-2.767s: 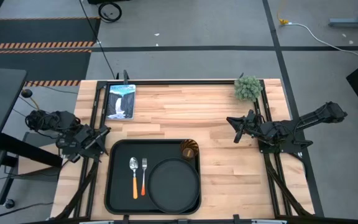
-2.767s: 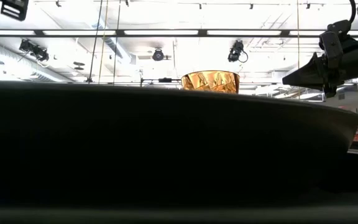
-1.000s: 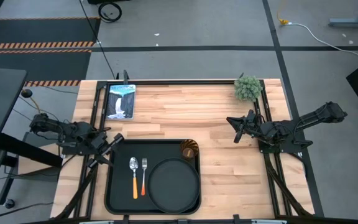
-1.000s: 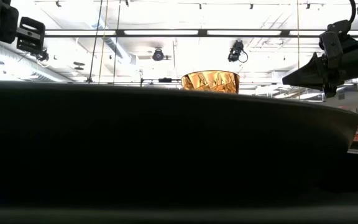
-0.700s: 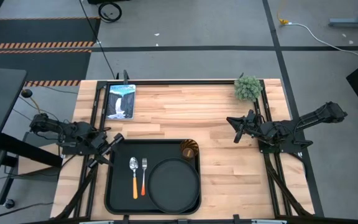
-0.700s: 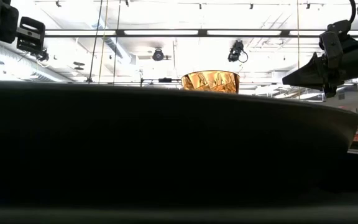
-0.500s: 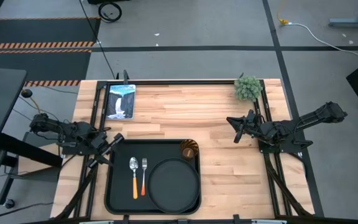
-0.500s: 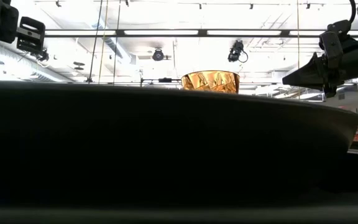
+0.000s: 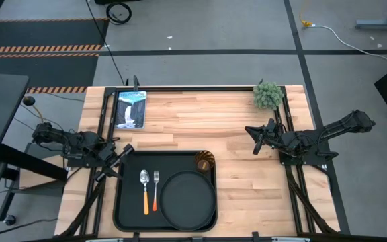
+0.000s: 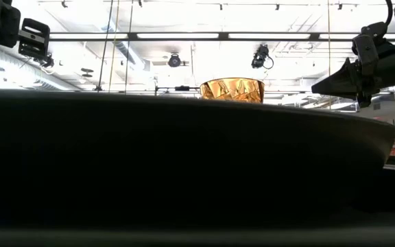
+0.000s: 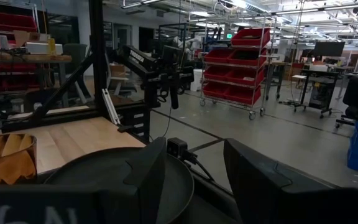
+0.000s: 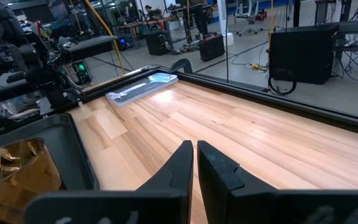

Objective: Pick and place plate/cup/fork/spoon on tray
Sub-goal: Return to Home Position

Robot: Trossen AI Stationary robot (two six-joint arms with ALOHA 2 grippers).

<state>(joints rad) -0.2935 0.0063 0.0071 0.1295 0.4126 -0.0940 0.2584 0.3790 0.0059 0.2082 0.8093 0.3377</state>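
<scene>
High view: tray [image 9: 123,202] at near table edge holds plate [image 9: 188,199], cup [image 9: 204,162] at far corner, spoon [image 9: 144,191] and fork [image 9: 156,189] side by side; task looks done. Left gripper [image 9: 125,152] hovers at tray's corner, right gripper [image 9: 255,138] well apart.

Low view: cup [image 10: 232,90] pokes above tray wall.

Left wrist: fingers [image 11: 145,180] parted wide, empty.

Right wrist: fingers [image 12: 180,163] nearly together, empty, parked over bare wood.

One camera looks straight down on the whole desk [image 9: 234,134]. Another sits at desk height, pressed against the tray [image 10: 184,171], seeing the cup [image 10: 232,90] beyond. Each wrist camera looks across the desk; both catch that cup [image 11: 5,158] [image 12: 14,165].
</scene>
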